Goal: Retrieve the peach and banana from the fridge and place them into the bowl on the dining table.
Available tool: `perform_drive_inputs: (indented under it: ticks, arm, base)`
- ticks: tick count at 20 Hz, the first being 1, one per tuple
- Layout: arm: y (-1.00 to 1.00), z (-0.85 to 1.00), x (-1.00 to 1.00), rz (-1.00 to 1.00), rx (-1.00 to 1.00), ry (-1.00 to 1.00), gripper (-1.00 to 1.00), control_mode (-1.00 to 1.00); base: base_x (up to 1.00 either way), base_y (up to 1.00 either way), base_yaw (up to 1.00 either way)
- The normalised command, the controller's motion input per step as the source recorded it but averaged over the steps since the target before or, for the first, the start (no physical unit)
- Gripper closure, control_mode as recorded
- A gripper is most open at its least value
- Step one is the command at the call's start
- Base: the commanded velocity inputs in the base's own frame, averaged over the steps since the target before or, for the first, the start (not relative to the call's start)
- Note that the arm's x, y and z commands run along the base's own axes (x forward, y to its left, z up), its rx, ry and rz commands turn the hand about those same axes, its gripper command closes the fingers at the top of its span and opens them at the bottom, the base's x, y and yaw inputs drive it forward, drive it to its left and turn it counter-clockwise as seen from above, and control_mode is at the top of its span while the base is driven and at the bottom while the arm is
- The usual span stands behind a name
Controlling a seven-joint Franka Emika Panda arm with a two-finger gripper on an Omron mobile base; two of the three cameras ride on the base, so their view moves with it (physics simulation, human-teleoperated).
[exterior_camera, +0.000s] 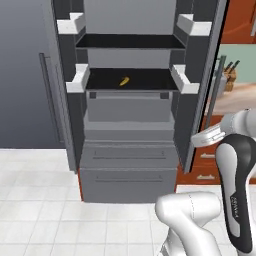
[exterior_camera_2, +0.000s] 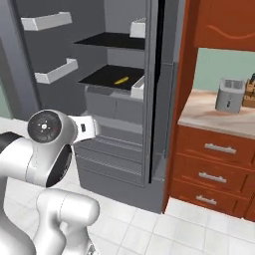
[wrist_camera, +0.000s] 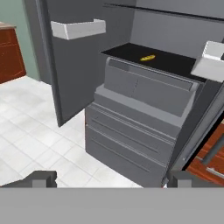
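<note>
Fridge (exterior_camera: 130, 150) stands w/ both doors open, 1 banana (exterior_camera: 123, 81) lying on the lower of 2 dark shelves, toward the middle. Right base view shows a toaster (exterior_camera_2: 229, 94) on the counter (exterior_camera_2: 209, 117) over 3 red-brown drawers (exterior_camera_2: 214, 169). Left base view shows a knife block (exterior_camera: 231, 75). In hand view, gripper (wrist_camera: 111, 180) fingers spread wide apart, empty, well short of the banana (wrist_camera: 147, 57). 2 bottom fridge drawers shut.
</note>
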Motion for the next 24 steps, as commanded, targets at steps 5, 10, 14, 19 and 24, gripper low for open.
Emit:
perform_drive_inputs:
  ticks: [5,10,14,19,24]
  arm:
    - [0.0,0.0,0.0,0.0,0.0,0.0,-1.0,1.0]
    - [0.0,0.0,0.0,0.0,0.0,0.0,-1.0,1.0]
    - [0.0,0.0,0.0,0.0,0.0,0.0,-1.0,1.0]
    - [0.0,0.0,0.0,0.0,0.0,0.0,-1.0,1.0]
    - [0.0,0.0,0.0,0.0,0.0,0.0,-1.0,1.0]
  base:
    - [0.85,0.66,-0.34]
    - [0.82,0.9,-0.36]
    - [0.72,0.98,-0.35]
    - [0.51,0.3,-0.22]
    - [0.37,-0.58,-0.03]
